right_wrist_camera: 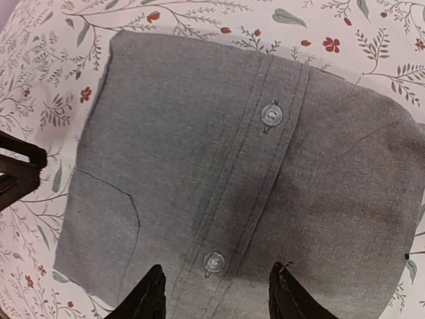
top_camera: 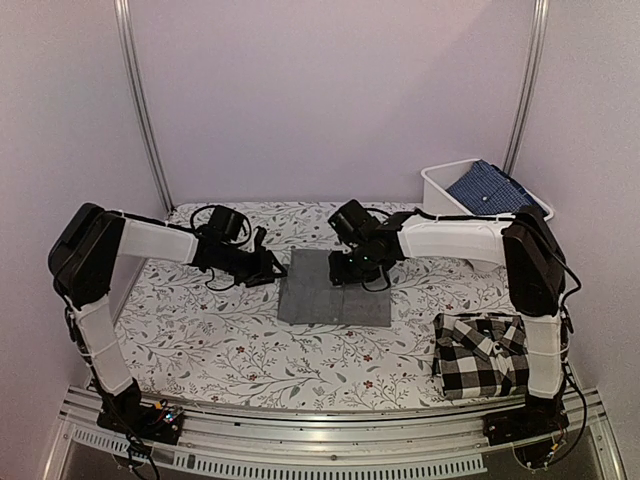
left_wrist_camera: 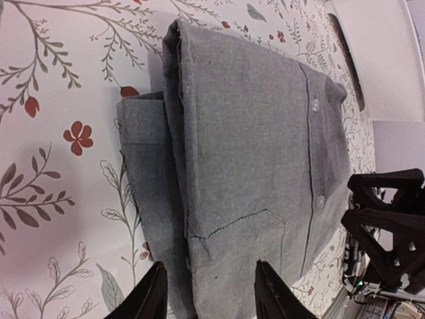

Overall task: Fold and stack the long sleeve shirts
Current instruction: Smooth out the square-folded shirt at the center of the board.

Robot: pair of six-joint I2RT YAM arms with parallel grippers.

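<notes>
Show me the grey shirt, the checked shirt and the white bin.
grey shirt (top_camera: 333, 290), top view, middle of its folded front.
checked shirt (top_camera: 480, 355), top view, middle of the folded cloth.
white bin (top_camera: 438, 190), top view, its left wall.

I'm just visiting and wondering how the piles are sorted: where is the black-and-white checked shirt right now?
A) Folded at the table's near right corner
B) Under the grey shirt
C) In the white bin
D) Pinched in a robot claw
A: the checked shirt lies folded on the table at its near right corner, apart from the grey shirt; the white bin holds blue cloth.
</notes>
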